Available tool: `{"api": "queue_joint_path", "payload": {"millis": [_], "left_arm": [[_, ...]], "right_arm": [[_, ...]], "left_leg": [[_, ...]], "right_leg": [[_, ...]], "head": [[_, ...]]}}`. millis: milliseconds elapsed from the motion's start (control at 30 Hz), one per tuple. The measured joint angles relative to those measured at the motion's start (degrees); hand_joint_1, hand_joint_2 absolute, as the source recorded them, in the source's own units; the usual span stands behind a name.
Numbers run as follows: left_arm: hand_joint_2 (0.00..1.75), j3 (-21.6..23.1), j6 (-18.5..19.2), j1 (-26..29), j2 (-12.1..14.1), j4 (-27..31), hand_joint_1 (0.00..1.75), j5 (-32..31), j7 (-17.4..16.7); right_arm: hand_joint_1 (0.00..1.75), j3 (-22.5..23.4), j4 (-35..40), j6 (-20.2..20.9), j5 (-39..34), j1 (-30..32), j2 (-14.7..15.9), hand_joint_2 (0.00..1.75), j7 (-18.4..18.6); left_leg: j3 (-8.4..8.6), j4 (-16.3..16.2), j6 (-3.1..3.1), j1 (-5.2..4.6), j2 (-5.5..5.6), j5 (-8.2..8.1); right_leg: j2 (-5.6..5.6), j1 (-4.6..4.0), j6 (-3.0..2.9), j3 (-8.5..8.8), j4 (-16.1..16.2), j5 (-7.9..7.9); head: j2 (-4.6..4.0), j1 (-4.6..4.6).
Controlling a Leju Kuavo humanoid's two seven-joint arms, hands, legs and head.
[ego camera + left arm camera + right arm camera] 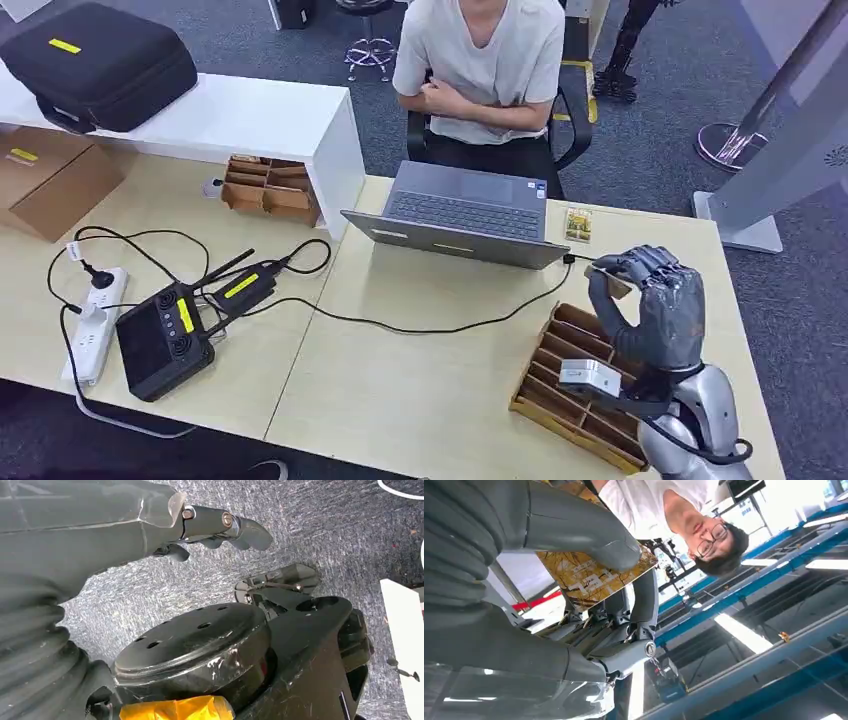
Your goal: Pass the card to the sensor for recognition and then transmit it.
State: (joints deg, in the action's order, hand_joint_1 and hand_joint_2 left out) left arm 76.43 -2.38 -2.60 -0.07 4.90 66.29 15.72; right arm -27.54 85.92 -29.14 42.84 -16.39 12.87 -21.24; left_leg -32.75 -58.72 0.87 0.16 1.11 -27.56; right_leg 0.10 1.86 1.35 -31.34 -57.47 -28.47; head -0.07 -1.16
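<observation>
Card (pixel 591 575): gold-brown with pale printing, pinched between the thumb and fingers of the right robot hand (pixel 650 300); in the head view it is a thin edge at the fingertips, raised above the bench (pixel 400 380), just right of the laptop's near right corner.
Right robot hand: lifted over the right part of the bench, above the far end of the wooden rack (pixel 575 385), grasping the card.
Left robot hand (pixel 215 527): hangs over grey carpet, fingers loosely apart, grasping nothing.
Second card (pixel 578 224): lies flat on the bench at the far side, right of the laptop.
Laptop (pixel 460 212): open at the far middle of the bench, facing a seated person (pixel 485 70) with folded arms.
Rack: slotted, near right of the bench, under the right arm.
Cable (pixel 430 325): black, runs from the laptop's right corner leftwards across the bench.
Controller (pixel 165 338): black with yellow labels, near left, antennas pointing right.
Power strip (pixel 98 320): white, left of the controller.
Case (pixel 100 62): black, on a white shelf at the far left.
Box (pixel 50 180): cardboard, far left.
</observation>
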Motion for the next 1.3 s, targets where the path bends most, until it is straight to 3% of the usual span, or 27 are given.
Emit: {"api": "queue_joint_path", "payload": {"millis": [233,467,800,900,1000,1133,1300], "left_arm": [[1.75,0.1,0.3,0.0,0.1,0.0,0.00,-0.1,-0.1],[1.75,1.6,0.5,-0.7,0.5,0.4,0.00,-1.6,-0.7],[1.75,2.9,0.5,-0.9,0.8,0.9,0.00,-1.7,-0.8],[1.75,3.4,0.5,-1.1,0.9,1.0,0.00,-2.7,-0.8],[1.75,4.7,1.0,-1.9,1.2,1.4,0.00,-4.7,-1.6],[1.75,6.1,1.3,-2.6,1.5,1.7,0.00,-6.1,-2.2],[1.75,7.0,1.6,-3.0,1.7,1.9,0.00,-6.5,-3.0]], "right_arm": [[1.40,-0.2,0.3,1.0,0.4,-3.0,0.3,1.75,1.9],[1.40,-2.2,-2.4,6.8,2.7,-13.8,-0.3,1.75,8.5],[1.40,-4.3,-5.6,6.8,3.1,-18.6,-1.3,1.75,9.1],[1.40,-5.0,-7.2,7.1,6.2,-20.5,-1.8,1.75,12.2],[1.40,-7.5,-14.9,7.4,12.9,-27.6,-4.1,1.75,16.9],[1.40,-9.9,-27.4,7.2,17.9,-35.9,-8.5,1.75,18.8],[1.40,-11.4,-39.0,7.5,19.0,-41.3,-12.7,1.75,21.0]], "left_leg": [[-0.01,0.0,0.00,0.00,-0.02,0.01],[-0.02,0.0,0.01,0.01,0.09,0.10],[-0.08,0.0,0.02,0.00,0.14,0.09],[-0.16,0.0,0.02,-0.01,0.14,0.09],[-0.14,0.0,0.12,0.01,-0.05,0.18],[-0.14,0.0,0.14,0.06,0.05,0.32],[-0.19,0.0,0.14,0.07,0.15,0.35]], "right_leg": [[0.01,0.00,0.00,0.01,0.0,0.02],[-0.06,0.00,0.02,0.03,0.0,0.05],[-0.09,0.00,0.02,-0.01,0.0,0.04],[-0.09,0.01,0.03,-0.05,0.0,0.05],[0.10,-0.01,-0.09,-0.15,-0.1,0.20],[0.01,-0.04,-0.10,-0.17,-0.1,0.24],[-0.06,-0.05,-0.10,-0.17,-0.1,0.24]], "head": [[0.00,0.00],[0.00,0.00],[0.00,0.00],[0.00,0.00],[0.00,-0.02],[0.00,0.00],[0.00,-0.02]]}}
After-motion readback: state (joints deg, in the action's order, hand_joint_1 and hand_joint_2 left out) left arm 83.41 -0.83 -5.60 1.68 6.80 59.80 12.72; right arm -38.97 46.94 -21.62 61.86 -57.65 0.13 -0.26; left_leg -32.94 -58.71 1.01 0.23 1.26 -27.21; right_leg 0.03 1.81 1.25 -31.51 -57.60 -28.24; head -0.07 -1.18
